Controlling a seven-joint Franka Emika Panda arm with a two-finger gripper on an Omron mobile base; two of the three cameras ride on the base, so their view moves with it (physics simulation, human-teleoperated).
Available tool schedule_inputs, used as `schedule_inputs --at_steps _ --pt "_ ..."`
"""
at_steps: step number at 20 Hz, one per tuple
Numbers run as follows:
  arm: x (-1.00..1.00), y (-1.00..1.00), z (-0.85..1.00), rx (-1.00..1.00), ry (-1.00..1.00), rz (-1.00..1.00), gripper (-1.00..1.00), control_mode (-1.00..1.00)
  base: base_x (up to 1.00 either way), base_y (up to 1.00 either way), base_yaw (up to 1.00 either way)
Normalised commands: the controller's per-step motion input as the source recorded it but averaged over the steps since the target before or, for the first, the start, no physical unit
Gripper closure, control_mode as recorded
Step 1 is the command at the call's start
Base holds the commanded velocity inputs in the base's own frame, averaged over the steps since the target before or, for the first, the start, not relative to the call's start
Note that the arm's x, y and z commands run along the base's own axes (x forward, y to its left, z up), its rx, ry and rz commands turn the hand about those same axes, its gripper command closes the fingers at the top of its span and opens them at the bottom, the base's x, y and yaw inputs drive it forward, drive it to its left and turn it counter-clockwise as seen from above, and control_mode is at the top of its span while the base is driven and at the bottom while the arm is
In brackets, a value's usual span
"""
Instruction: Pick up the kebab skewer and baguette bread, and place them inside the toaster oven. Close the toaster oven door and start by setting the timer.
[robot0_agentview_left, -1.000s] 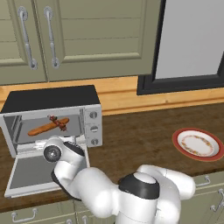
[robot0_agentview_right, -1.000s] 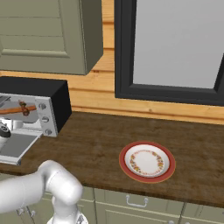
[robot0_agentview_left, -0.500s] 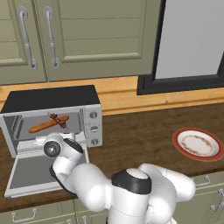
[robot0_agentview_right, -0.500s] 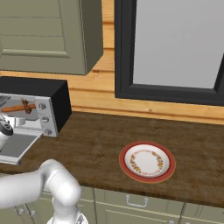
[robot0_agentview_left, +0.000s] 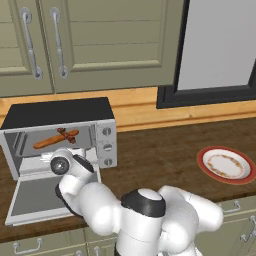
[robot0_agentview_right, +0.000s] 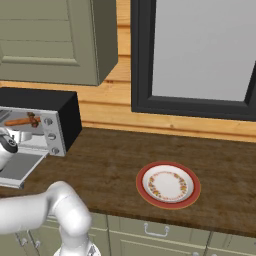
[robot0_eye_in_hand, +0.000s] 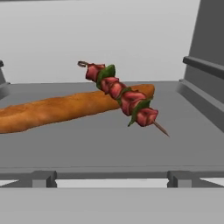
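The toaster oven (robot0_agentview_left: 60, 135) stands on the bench (robot0_agentview_left: 160, 150) with its door (robot0_agentview_left: 35, 197) dropped flat and open. Inside, on the grey tray (robot0_eye_in_hand: 109, 140), the baguette bread (robot0_eye_in_hand: 65, 109) lies lengthwise and the kebab skewer (robot0_eye_in_hand: 120, 96) rests slantwise across its right end. The arm reaches to the oven mouth with its fingers spread wide, grasping nothing; a red-rimmed plate (robot0_agentview_left: 226, 164) sits on the bench well apart to the right.
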Motion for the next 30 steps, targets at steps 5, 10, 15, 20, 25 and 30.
schedule_inputs --at_steps 5,10,15,20,25,30 --pt "0.23 0.02 0.00 0.00 0.00 0.00 -1.00 -1.00 0.00 0.00 0.00" --pt "0.18 0.00 0.00 0.00 0.00 0.00 -1.00 -1.00 0.00 0.00 0.00" --pt "0.13 0.02 0.00 0.00 0.00 0.00 -1.00 -1.00 0.00 0.00 0.00" --pt "-0.15 0.02 0.00 0.00 0.07 0.00 -1.00 -1.00 0.00 0.00 0.00" --pt "-0.41 0.01 0.00 0.00 0.05 0.00 -1.00 -1.00 0.00 0.00 0.00" --pt "-0.74 0.00 0.00 0.00 0.00 0.00 -1.00 -1.00 0.00 0.00 0.00"
